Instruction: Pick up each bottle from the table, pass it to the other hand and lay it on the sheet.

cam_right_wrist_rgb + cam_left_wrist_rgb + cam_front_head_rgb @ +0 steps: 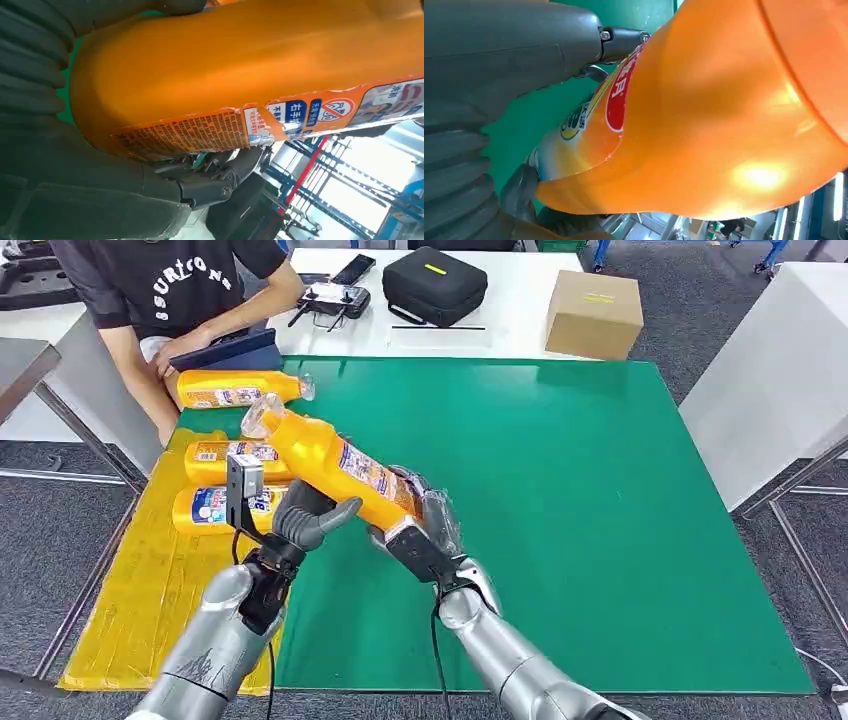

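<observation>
Two hands meet on one orange bottle (335,462) above the green mat (600,520).

Head view: the right hand (425,525) grips the bottle's base end, the bottle tilted with its clear cap toward the yellow sheet (140,580); the left hand (310,518) sits under its middle, fingers open behind it, grasp uncertain. Two bottles (215,485) lie on the sheet, a third (235,390) beside a seated person (170,300). Left wrist view: the thumb (621,40) touches the bottle (704,115). Right wrist view: the fingers (210,180) wrap the bottle (225,75) below its label.
</observation>
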Controlling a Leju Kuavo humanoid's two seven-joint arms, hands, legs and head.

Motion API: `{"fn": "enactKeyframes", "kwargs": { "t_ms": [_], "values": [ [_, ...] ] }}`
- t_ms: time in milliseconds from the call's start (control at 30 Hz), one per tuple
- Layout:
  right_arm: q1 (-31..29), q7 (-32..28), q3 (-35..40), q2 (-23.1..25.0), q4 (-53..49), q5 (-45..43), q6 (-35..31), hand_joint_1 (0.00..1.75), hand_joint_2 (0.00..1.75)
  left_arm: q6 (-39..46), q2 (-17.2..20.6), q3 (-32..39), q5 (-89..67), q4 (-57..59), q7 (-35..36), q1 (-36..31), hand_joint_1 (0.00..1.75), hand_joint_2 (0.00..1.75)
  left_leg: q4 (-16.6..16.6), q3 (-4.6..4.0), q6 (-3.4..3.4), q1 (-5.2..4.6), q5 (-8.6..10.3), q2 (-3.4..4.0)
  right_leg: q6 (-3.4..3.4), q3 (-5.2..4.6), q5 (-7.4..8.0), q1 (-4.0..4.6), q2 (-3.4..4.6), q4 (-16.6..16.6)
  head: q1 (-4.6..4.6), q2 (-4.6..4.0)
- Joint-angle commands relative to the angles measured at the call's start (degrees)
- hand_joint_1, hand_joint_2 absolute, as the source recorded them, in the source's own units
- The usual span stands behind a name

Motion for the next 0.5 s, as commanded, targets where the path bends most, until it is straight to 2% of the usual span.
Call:
{"fn": "enactKeyframes", "kwargs": {
  "t_ms": [33,500],
  "values": [
    [-3.1,-0.4,1.1,-0.3,4.1,1.2,-0.8,1.75,1.75,-0.9,1.7,-2.7,0.9,4.8,0.3,-4.2,0.00,1.75,0.0,0.10,-0.18,0.07,-0.06,-0.03,-0.11,0.13,-0.06,0.06,-0.05,0.0,0.00,0.00],
    [-3.7,0.0,2.8,1.3,6.4,6.7,-3.9,1.75,1.75,-2.1,-0.6,-2.1,8.1,7.3,1.0,-6.8,0.00,1.75,0.1,0.20,-0.28,0.13,-0.14,-0.02,-0.18,0.25,-0.13,0.12,-0.05,0.0,0.00,0.00]
  ]
}}
